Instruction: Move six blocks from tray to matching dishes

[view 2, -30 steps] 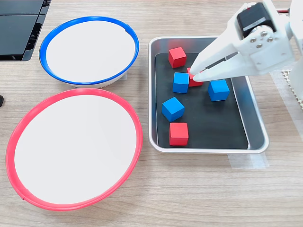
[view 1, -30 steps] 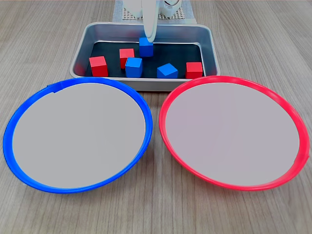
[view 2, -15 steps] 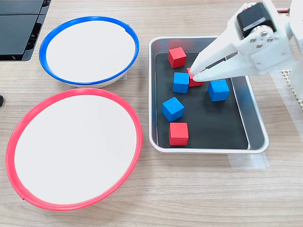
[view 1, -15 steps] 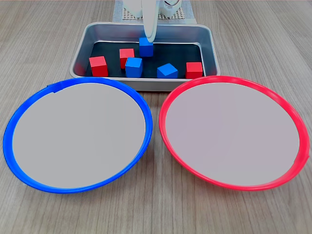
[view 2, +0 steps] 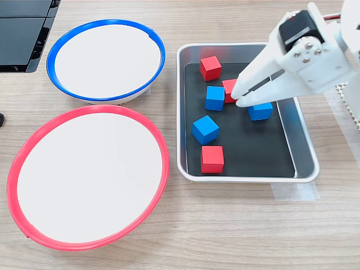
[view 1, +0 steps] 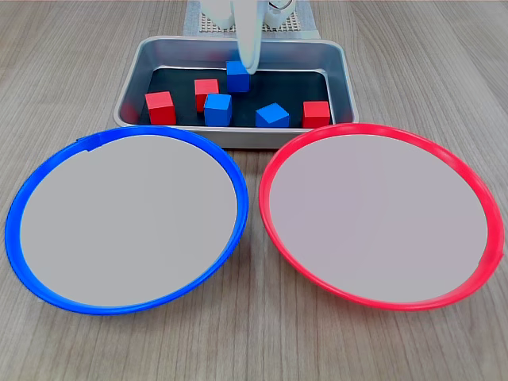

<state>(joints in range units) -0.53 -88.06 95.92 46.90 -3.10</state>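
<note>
The silver tray (view 1: pixel 167 52) (view 2: pixel 304 147) holds six blocks. In the second exterior view they are a red one (view 2: pixel 210 67), a blue one (view 2: pixel 215 98), a red one (view 2: pixel 228 86) partly behind my fingers, a blue one (view 2: pixel 261 112) just under them, a blue one (view 2: pixel 205 129) and a red one (view 2: pixel 212 159). My white gripper (view 2: pixel 239 99) (view 1: pixel 249 62) hangs over the tray between the middle red block and the far blue block (view 1: pixel 236 77), jaws together and holding nothing. The blue-rimmed dish (view 1: pixel 127 218) (view 2: pixel 106 59) and the red-rimmed dish (view 1: pixel 377 214) (view 2: pixel 87 177) hold nothing.
Both dishes lie on a wooden table, side by side in front of the tray. A black object (view 2: pixel 22 34) sits at the second exterior view's top left. The arm's base stands on a white mesh mat (view 1: pixel 208 24) behind the tray.
The gripper has shifted off the middle red block toward the blue block beside it, down and right in the second exterior view. No block has moved.
</note>
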